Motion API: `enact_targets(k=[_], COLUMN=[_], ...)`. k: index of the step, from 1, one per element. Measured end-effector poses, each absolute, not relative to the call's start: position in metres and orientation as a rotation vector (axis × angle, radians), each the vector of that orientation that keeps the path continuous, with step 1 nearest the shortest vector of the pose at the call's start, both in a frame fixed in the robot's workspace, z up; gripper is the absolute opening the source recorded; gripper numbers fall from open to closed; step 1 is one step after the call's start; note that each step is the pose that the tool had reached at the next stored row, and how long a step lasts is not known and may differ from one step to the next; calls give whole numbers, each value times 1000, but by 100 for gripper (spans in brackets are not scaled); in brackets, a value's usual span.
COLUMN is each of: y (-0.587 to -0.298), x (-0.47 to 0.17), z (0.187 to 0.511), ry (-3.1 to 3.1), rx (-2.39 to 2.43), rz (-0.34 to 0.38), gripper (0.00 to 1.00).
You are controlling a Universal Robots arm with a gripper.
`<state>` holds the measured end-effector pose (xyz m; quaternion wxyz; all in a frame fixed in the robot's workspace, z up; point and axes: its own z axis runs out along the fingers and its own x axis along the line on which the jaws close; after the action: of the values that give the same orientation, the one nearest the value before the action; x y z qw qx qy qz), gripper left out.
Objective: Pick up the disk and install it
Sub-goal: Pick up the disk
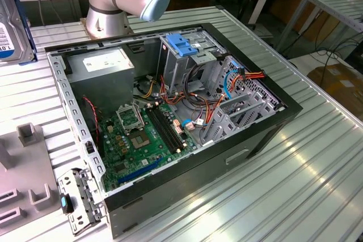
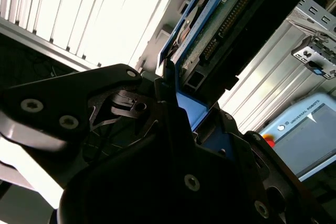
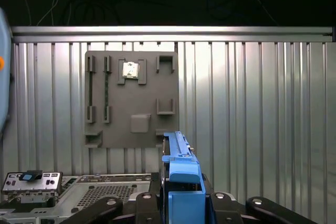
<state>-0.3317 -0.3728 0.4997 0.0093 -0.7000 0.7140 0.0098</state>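
Note:
The disk [image 3: 181, 167] is a grey hard drive in a bright blue carrier. It stands on edge between my gripper's [image 3: 181, 203] black fingers [image 3: 113, 205] in the first wrist view, and the gripper is shut on it. In the second wrist view the disk [image 2: 220, 30] shows its connector edge and blue rail, rising from the gripper [image 2: 184, 111]. The exterior view has the disk [image 1: 10, 24] at its far left, high above the table and off to the side of the open computer case [image 1: 170, 111].
A tall grey drive cage with a blue bracket [image 1: 182, 43] stands inside the case, among cables and the green motherboard [image 1: 142, 134]. A grey fixture plate [image 3: 131, 103] lies on the ribbed metal table [image 3: 252, 108]. The arm's base [image 1: 108, 4] stands behind the case. A teach pendant [image 2: 304, 129] lies nearby.

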Motion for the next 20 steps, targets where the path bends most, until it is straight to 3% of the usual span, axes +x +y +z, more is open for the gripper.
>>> enact_targets(k=[20], y=[-373], x=[-320], z=[500], ry=[2230], rx=[-2186], rz=[31], gripper=[37])
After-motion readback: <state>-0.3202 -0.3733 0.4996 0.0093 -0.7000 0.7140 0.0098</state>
